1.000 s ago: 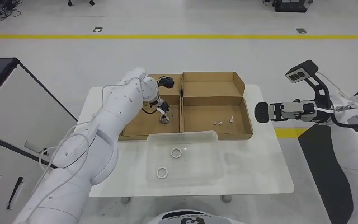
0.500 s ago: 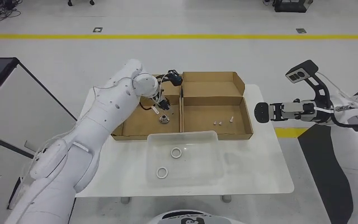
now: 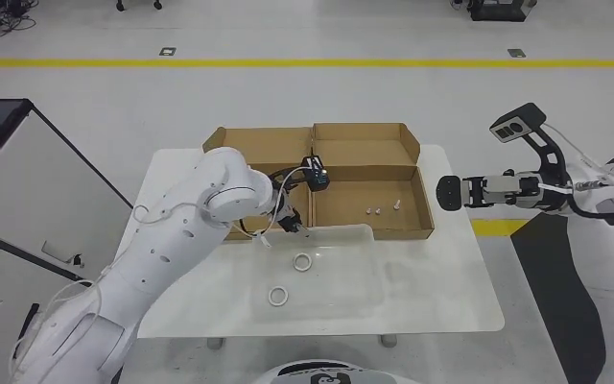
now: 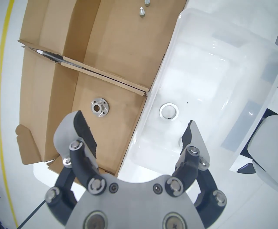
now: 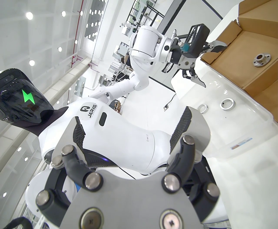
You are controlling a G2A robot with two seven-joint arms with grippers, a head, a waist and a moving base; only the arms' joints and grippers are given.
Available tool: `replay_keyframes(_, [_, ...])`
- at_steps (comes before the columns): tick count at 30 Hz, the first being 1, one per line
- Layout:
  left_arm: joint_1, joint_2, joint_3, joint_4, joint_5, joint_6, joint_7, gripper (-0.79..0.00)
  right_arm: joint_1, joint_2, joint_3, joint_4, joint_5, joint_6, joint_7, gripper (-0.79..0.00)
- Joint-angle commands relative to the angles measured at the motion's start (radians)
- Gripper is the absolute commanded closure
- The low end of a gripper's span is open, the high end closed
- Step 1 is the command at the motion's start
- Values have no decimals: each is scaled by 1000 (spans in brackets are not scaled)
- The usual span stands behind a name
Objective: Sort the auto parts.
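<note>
The left gripper (image 4: 136,132) points down, its fingers (image 4: 84,130) spread wide with nothing between them. One finger hangs over a brown box (image 4: 117,130), the other over a see-through tray (image 4: 206,76). The left wrist view shows a round metal hub (image 4: 100,107) lying in the box, just past the finger on that side. From above, the bent left arm covers the hub. A silver ring (image 4: 169,111) lies in the tray just past the other finger. A second ring (image 4: 180,142) peeks from behind that finger, mostly hidden; the top view shows it whole. Two small bolts (image 4: 142,11) lie far beyond the fingers in a second box (image 4: 121,43). The right gripper (image 5: 130,132) is held out level beside the worktop (image 3: 441,278), well away from every part, fingers spread and empty.
</note>
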Motion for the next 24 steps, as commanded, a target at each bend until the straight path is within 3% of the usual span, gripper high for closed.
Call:
replay_keyframes(1, [0, -1, -1, 1, 1, 0, 0, -785, 0, 0, 0, 0, 0, 0, 0, -785])
replay_keyframes(11, [10, 1, 29, -30, 57, -10, 10, -785, 0, 0, 0, 0, 0, 0, 0, -785])
replay_keyframes(15, [-36, 8, 145, -51, 72, -13, 13, -785, 0, 0, 0, 0, 0, 0, 0, -785])
replay_keyframes(24, [-229, 18, 412, -54, -55, 34, -34, -785, 0, 0, 0, 0, 0, 0, 0, -785])
